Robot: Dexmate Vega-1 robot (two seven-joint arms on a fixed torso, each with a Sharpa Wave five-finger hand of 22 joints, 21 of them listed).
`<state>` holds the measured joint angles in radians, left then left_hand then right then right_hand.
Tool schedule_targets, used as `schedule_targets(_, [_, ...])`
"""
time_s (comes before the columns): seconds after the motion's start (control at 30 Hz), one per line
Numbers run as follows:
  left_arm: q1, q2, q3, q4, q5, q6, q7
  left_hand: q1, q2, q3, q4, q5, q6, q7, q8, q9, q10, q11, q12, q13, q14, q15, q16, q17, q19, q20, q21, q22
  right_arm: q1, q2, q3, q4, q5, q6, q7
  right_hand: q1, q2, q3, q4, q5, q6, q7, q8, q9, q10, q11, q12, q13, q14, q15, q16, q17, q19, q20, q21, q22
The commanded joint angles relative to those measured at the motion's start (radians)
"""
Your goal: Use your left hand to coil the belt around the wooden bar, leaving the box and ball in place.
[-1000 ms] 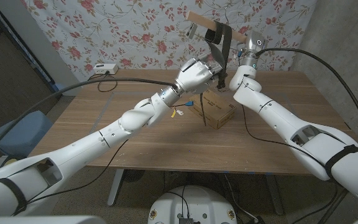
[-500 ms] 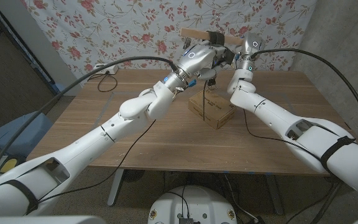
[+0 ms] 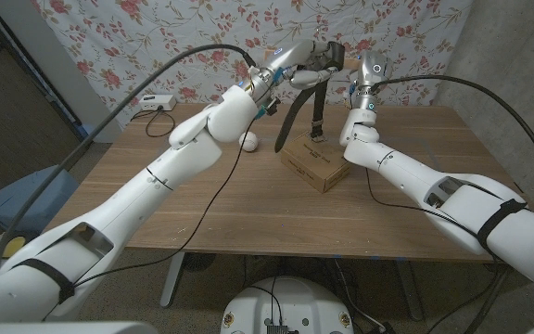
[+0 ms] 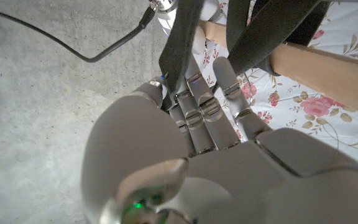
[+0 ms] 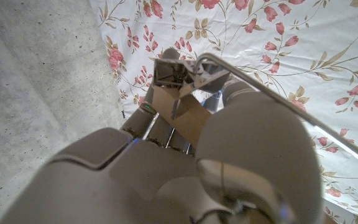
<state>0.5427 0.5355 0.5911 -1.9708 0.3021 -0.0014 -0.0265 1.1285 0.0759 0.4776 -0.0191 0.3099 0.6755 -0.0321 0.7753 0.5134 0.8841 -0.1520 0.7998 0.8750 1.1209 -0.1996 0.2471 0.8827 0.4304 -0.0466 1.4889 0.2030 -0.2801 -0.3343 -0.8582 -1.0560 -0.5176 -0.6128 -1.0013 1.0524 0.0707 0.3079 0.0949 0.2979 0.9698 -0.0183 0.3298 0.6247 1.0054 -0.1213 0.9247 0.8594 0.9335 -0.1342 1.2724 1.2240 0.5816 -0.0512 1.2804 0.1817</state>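
Left hand (image 3: 302, 65) grips belt (image 3: 315, 97) at raised bar (image 4: 319, 62) — right hand (image 5: 185, 155) holds bar. Keep strap taut, wind next turn snug; tail dangles over box (image 3: 314, 164), ball (image 3: 249, 141) beside.

Count, head view:
- 1 wooden bar (image 3: 290, 53), upper centre of frame, held aloft.
- 1 dark belt (image 3: 318, 88), looped over bar, two strands hanging toward box.
- 1 cardboard box (image 3: 314, 165), centre of frame, on desk (image 3: 202, 209).
- 1 white ball (image 3: 249, 141), just left of box.
- 1 small white device (image 3: 155, 102) with cable, upper left, at far desk edge.
- 2 robot hands: left robot hand (image 3: 306, 63) and right robot hand (image 3: 371, 67), both upper centre.
- 1 desk.
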Motion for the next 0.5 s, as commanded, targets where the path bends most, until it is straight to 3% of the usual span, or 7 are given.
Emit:
schedule_targets(0.03, [-0.076,-0.033,-0.076,-0.016,-0.531,0.196,-0.114,0.090,0.084,0.009,-0.018,-0.016,0.055,0.045,-0.010,-0.005,0.014,-0.002,-0.003,0.004,0.006,0.007,0.005,0.000,0.006,-0.004,0.013,0.002,-0.003,-0.024,-0.028,0.025,-0.029,0.055,-0.052,0.068,0.077,0.006,0.003,0.000,0.005,-0.004,0.003,0.007,-0.005,-0.006,0.008,0.008,-0.003,-0.082,0.026,0.010,-0.005,-0.132,-0.001,0.000])
schedule_targets(0.23, [-0.122,-0.044,-0.090,0.000,-0.643,0.268,-0.095,0.092,0.086,0.015,-0.031,-0.045,0.068,0.050,-0.019,-0.020,0.032,-0.001,-0.016,-0.020,0.017,0.010,0.009,-0.007,0.008,-0.008,0.029,0.001,-0.004,-0.031,-0.031,0.068,-0.055,0.132,-0.116,0.066,0.075,0.006,0.004,0.000,0.006,-0.010,0.001,0.007,-0.005,-0.004,0.007,0.006,-0.007,-0.082,0.027,0.011,-0.011,-0.135,-0.004,0.000])
schedule_targets(0.5, [-0.198,-0.056,-0.088,0.028,-0.746,0.357,-0.056,0.094,0.086,0.027,-0.054,-0.093,0.080,0.072,-0.044,-0.049,0.053,0.007,-0.044,-0.072,0.027,0.014,0.015,-0.015,0.012,-0.006,0.049,-0.001,-0.049,0.009,0.097,0.137,-0.274,0.255,-0.116,0.060,0.071,0.004,0.009,0.001,0.003,-0.019,-0.001,0.010,-0.010,-0.007,0.010,0.014,-0.014,-0.082,0.028,0.011,-0.031,-0.140,-0.014,0.000])
